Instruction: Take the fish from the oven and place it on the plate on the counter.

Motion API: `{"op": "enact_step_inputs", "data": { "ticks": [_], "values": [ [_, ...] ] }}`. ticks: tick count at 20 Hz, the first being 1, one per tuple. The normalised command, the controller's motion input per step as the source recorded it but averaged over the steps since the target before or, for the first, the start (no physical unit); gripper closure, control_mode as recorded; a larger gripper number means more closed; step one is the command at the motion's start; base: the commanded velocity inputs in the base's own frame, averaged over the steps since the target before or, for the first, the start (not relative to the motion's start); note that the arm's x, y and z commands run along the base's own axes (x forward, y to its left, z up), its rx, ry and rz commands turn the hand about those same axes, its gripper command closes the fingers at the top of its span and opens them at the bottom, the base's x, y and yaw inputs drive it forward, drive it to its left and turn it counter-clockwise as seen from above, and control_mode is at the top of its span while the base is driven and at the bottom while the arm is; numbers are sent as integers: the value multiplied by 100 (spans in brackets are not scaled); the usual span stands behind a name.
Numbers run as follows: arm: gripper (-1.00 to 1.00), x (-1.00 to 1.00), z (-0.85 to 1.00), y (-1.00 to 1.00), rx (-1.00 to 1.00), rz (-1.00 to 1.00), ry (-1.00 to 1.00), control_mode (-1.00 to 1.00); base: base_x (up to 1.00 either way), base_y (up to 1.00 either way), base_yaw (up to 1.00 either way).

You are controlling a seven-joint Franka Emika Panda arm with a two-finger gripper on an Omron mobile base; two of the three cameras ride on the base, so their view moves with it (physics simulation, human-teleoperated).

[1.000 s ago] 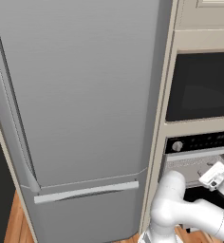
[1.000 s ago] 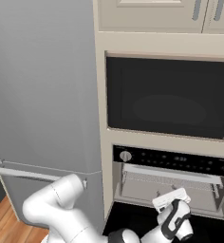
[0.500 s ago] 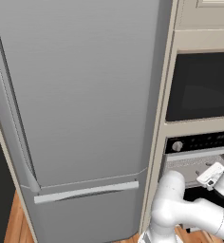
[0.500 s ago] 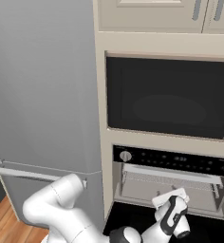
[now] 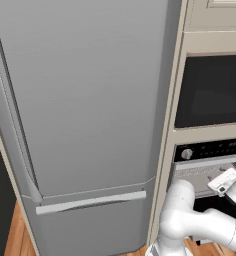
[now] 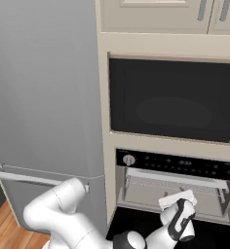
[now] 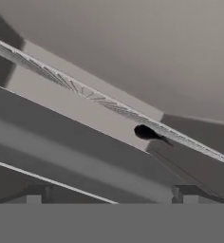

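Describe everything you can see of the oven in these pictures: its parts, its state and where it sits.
The oven is built into a cream cabinet column right of the grey fridge, below a black-glass appliance. It has a black control strip with a round silver knob at its left end. Its door is open, hanging dark below the mouth, showing a pale grey cavity with a wire rack. The robot's hand is in front of the opening.

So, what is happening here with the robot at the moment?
The robot arm is reaching into the open oven, low beside the tall grey fridge. Its gripper points at the wire rack, where a small dark shape, probably the fish, lies. The jaws are spread and hold nothing, so the fish has not been picked up yet.
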Motion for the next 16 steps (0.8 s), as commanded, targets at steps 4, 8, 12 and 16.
{"op": "enact_step_inputs", "data": {
  "ticks": [4,8,12,16],
  "values": [
    [-100,3,-49,-16,-1,-4,-4,-100,0,0,0],
    [-100,7,-52,-18,-4,-4,0,-100,0,0,0],
    [-100,12,-32,-16,-5,-3,-4,-100,0,0,0],
    [-100,29,-42,-14,-1,-1,-5,-100,0,0,0]
  ]
}}
